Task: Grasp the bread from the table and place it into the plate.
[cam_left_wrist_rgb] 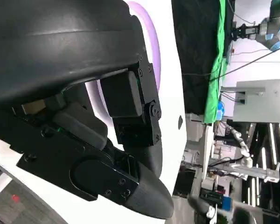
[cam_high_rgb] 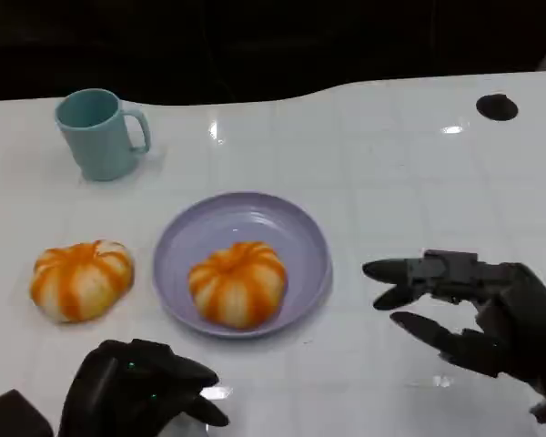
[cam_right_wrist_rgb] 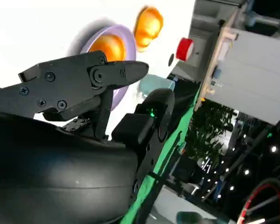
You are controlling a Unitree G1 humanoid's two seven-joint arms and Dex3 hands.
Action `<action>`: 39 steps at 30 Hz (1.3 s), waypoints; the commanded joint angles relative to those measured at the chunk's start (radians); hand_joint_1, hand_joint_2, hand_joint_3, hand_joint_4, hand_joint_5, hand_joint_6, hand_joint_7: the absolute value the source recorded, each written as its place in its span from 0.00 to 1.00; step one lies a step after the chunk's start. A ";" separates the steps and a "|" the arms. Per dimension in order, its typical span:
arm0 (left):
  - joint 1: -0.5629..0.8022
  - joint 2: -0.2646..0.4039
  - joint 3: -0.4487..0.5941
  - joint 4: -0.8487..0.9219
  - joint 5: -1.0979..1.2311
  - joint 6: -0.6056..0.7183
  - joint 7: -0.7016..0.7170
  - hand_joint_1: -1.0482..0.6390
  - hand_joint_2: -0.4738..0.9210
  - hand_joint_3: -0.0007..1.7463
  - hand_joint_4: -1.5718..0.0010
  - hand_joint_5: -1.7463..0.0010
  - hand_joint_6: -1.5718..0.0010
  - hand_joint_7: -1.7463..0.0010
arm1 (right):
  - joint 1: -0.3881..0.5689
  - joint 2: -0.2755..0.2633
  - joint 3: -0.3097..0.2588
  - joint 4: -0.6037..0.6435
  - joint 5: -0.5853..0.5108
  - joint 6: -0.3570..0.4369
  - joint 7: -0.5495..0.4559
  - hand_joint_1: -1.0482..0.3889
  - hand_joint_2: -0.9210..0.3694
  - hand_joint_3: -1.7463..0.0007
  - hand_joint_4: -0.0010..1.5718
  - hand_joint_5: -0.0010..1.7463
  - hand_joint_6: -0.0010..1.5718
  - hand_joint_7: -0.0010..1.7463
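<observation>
Two orange-and-white striped bread rolls show in the head view. One bread roll (cam_high_rgb: 237, 282) lies inside the lilac plate (cam_high_rgb: 300, 237) at the table's middle. The other bread roll (cam_high_rgb: 81, 279) sits on the white table left of the plate. My right hand (cam_high_rgb: 478, 309) hovers right of the plate, fingers spread toward it and holding nothing. My left hand (cam_high_rgb: 136, 387) hovers at the front edge, below the plate, fingers curled in with nothing in them. The right wrist view shows the plate (cam_right_wrist_rgb: 123, 37), the roll in it (cam_right_wrist_rgb: 107, 46) and the other roll (cam_right_wrist_rgb: 148, 25) beyond my fingers (cam_right_wrist_rgb: 84, 84).
A teal mug (cam_high_rgb: 98, 134) stands at the back left. A small dark round spot (cam_high_rgb: 497, 106) marks the table's far right. The table's far edge borders a dark background. The left wrist view catches the plate's rim (cam_left_wrist_rgb: 154, 42).
</observation>
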 commanded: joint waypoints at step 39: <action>0.012 0.028 0.014 -0.012 -0.006 0.007 0.000 0.00 0.90 0.00 0.00 0.79 0.00 0.91 | 0.103 0.107 -0.042 0.074 -0.074 0.021 0.007 0.57 0.23 0.45 0.43 1.00 0.41 0.88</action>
